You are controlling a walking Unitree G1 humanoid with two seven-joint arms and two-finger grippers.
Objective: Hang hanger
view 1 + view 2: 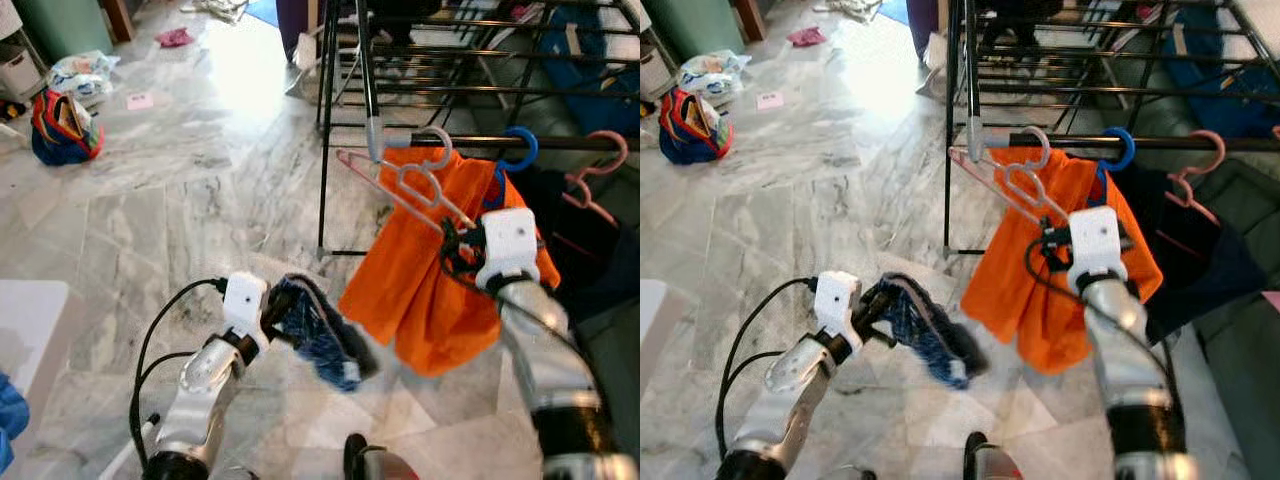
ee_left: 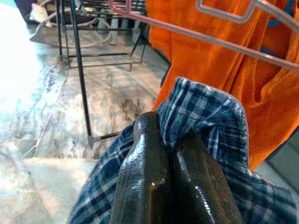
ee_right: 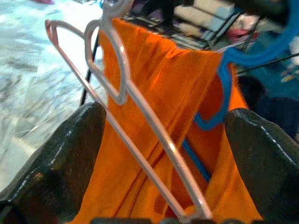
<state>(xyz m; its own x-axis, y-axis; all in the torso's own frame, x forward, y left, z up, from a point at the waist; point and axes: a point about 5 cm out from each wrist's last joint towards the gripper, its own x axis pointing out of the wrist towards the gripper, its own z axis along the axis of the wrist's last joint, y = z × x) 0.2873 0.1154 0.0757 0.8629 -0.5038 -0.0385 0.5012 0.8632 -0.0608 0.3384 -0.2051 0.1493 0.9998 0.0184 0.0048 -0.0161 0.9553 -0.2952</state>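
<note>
A pale pink wire hanger [image 1: 400, 188] has its hook over the black rod [image 1: 570, 143] of the drying rack and slants down to my right gripper [image 1: 458, 240]. In the right wrist view that gripper [image 3: 166, 112] is open, its fingers [image 3: 70, 154] wide apart with the hanger [image 3: 140, 112] running between them. Behind it an orange garment [image 1: 420, 290] hangs from a blue hanger [image 1: 520, 150]. My left gripper [image 1: 283, 308] is low in front and shut on a blue plaid shirt [image 1: 325, 335], which bunches around the fingertips [image 2: 159, 177].
The black rack frame [image 1: 325, 130] stands on the marble floor right of centre. Another pink hanger [image 1: 600, 165] carries dark clothes at the far right. A colourful bag [image 1: 62, 125] lies at the far left, and a white surface [image 1: 25, 330] sits at the near left.
</note>
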